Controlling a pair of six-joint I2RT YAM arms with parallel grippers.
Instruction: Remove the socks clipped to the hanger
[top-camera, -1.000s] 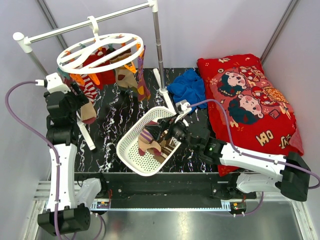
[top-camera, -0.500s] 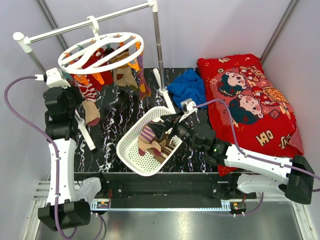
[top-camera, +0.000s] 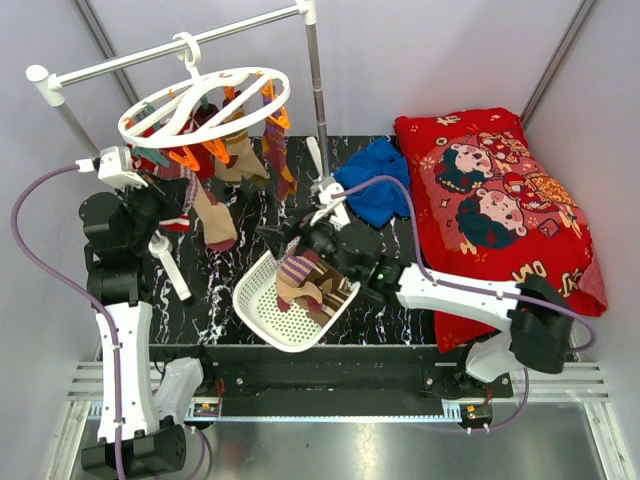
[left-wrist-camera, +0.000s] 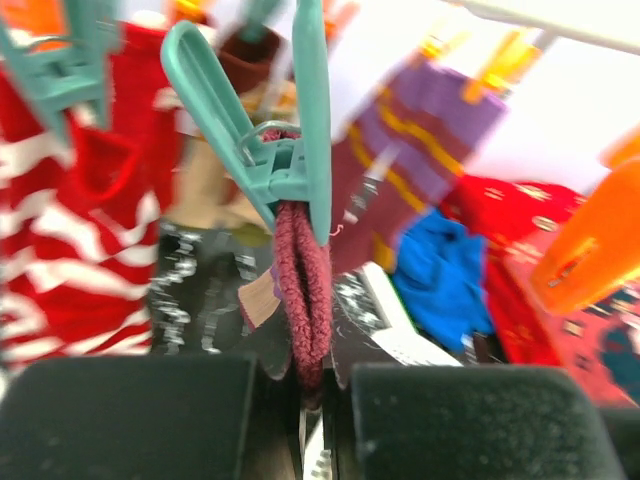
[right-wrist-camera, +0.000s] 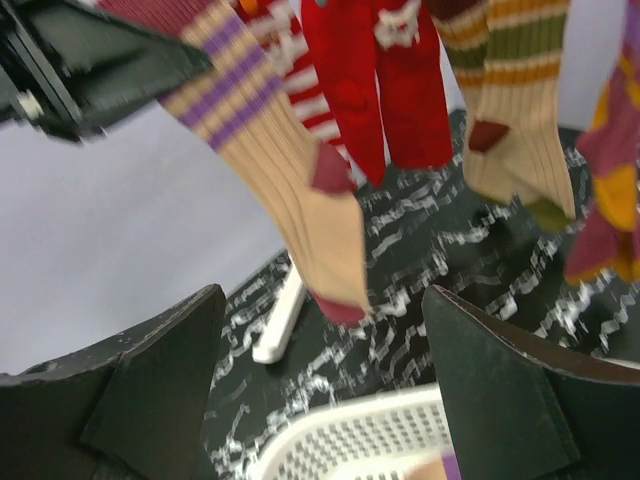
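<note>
The white ring hanger hangs from the rack bar, tilted, with several socks clipped under it. My left gripper is shut on the maroon cuff of a tan sock with purple stripes. A teal clip still bites that cuff just above my fingers. My right gripper stands open below the hanging socks, over the basket's far rim, with nothing between its fingers. A red sock and a tan, olive-striped sock hang beside the held one.
A white perforated basket with loose socks lies on the black marbled table. The rack's upright pole stands behind it. A blue cloth and a big red cartoon pillow lie to the right.
My left gripper has shut on the sock cuff under the teal clip, and the hanger has swung. My right arm has moved left and up from the basket toward the hanging socks.
</note>
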